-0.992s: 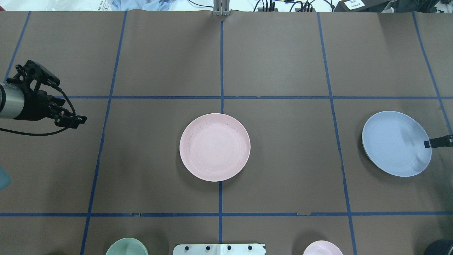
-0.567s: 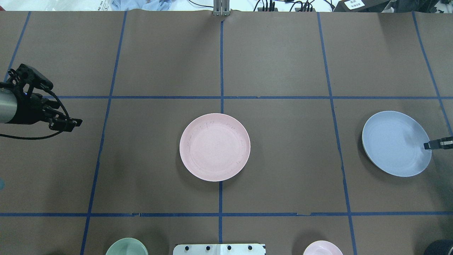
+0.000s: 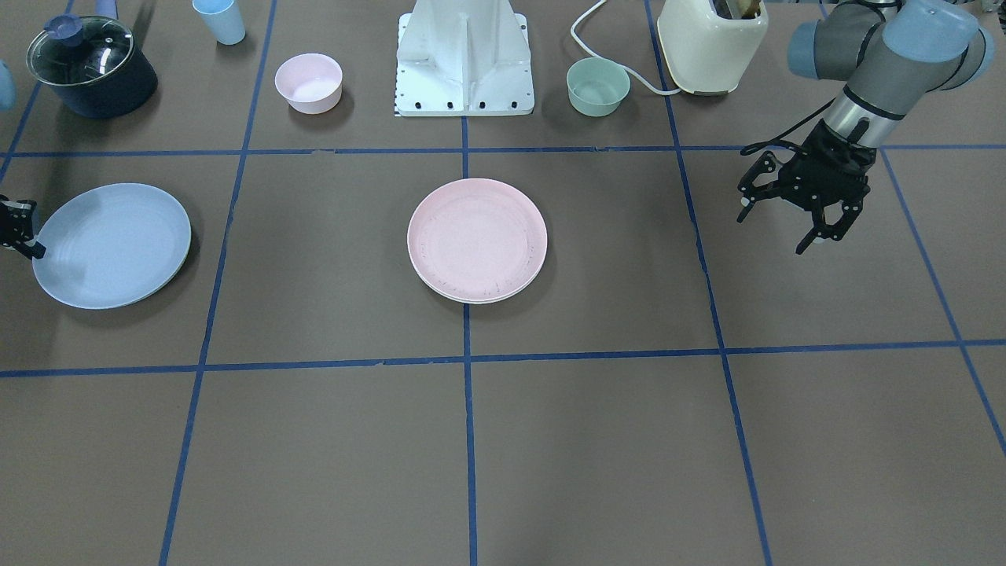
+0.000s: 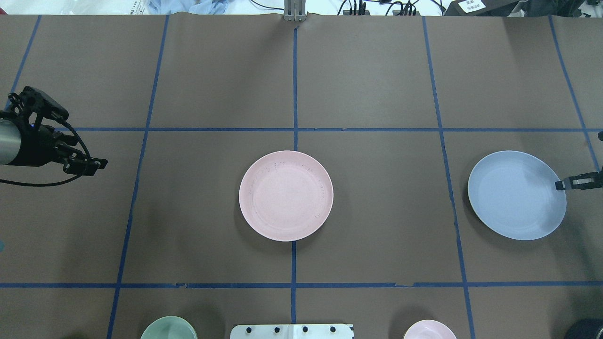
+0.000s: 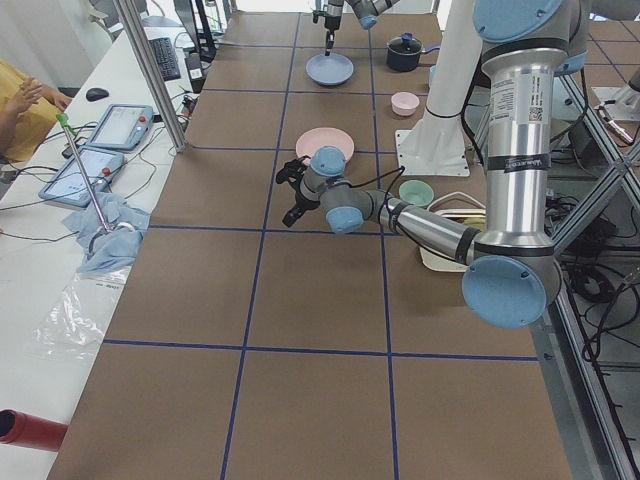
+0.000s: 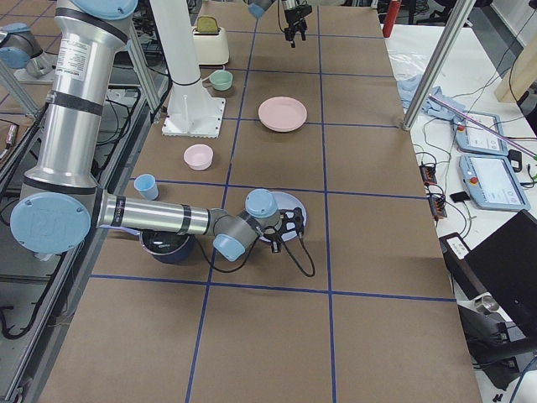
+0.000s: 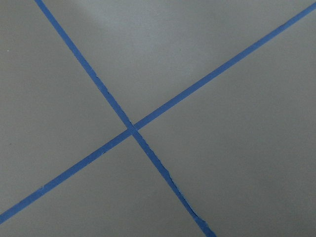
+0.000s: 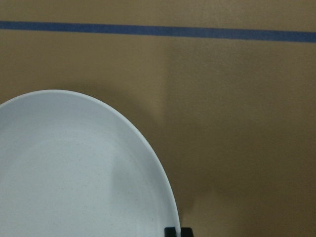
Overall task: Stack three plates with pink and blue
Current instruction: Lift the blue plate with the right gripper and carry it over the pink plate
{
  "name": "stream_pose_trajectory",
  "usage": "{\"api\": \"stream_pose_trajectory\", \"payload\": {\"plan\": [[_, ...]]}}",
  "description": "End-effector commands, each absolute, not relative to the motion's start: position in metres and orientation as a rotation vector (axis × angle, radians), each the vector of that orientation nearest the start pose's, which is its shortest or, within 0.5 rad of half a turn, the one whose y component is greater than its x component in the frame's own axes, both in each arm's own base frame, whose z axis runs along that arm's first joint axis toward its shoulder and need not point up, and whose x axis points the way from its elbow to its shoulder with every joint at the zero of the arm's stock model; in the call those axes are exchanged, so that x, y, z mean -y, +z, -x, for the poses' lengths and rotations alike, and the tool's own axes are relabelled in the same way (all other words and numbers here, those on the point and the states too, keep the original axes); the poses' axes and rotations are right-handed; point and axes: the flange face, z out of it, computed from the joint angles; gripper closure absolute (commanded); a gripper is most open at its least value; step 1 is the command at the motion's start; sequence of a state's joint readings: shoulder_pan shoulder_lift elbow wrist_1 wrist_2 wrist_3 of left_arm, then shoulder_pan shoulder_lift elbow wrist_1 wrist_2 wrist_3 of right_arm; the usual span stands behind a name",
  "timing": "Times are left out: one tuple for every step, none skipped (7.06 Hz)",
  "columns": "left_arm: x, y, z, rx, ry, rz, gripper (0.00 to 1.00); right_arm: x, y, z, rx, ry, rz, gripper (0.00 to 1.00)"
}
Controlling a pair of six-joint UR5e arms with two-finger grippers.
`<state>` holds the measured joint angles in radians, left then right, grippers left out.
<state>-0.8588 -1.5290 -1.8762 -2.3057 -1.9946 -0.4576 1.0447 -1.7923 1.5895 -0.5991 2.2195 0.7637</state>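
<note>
A: Right gripper (image 4: pixel 559 184) is clamped on the rim of the light blue plate (image 4: pixel 517 195), well right of the pink plate (image 4: pixel 286 195). Left gripper (image 4: pixel 99 165) is spread, empty.
B: Light, stiff, slippery plastic is judged; the raised rim is best pinched.

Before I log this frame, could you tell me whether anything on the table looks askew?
No: the right claw pinches the blue plate's rim, but the plate still rests flat on the table. The pink plate lies level at centre.
</note>
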Motion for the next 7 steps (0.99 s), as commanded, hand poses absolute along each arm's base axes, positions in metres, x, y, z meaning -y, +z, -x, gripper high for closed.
{"api": "stream_pose_trajectory", "payload": {"plan": [[0.433,0.496,-0.211,-0.847,0.389,-0.525,0.00,0.419,0.610,0.159,0.991,-0.029,-0.248,1.00],[0.445,0.509,-0.161,-0.903,0.320,-0.434,0.00,0.438,0.574,0.170,1.041,0.025,-0.268,1.00],[0.449,0.525,-0.113,-0.937,0.301,-0.383,0.00,0.462,0.523,0.184,1.115,0.117,-0.275,1.00],[0.445,0.548,-0.065,-0.879,0.325,-0.402,0.00,0.475,0.481,0.200,1.184,0.168,-0.264,1.00],[0.448,0.557,-0.031,-0.827,0.325,-0.372,0.00,0.470,0.448,0.231,1.235,0.180,-0.231,1.00],[0.447,0.558,-0.010,-0.805,0.311,-0.352,0.00,0.454,0.426,0.271,1.249,0.183,-0.240,1.00],[0.444,0.559,-0.001,-0.799,0.298,-0.345,0.00,0.437,0.394,0.316,1.230,0.218,-0.249,1.00]]}}
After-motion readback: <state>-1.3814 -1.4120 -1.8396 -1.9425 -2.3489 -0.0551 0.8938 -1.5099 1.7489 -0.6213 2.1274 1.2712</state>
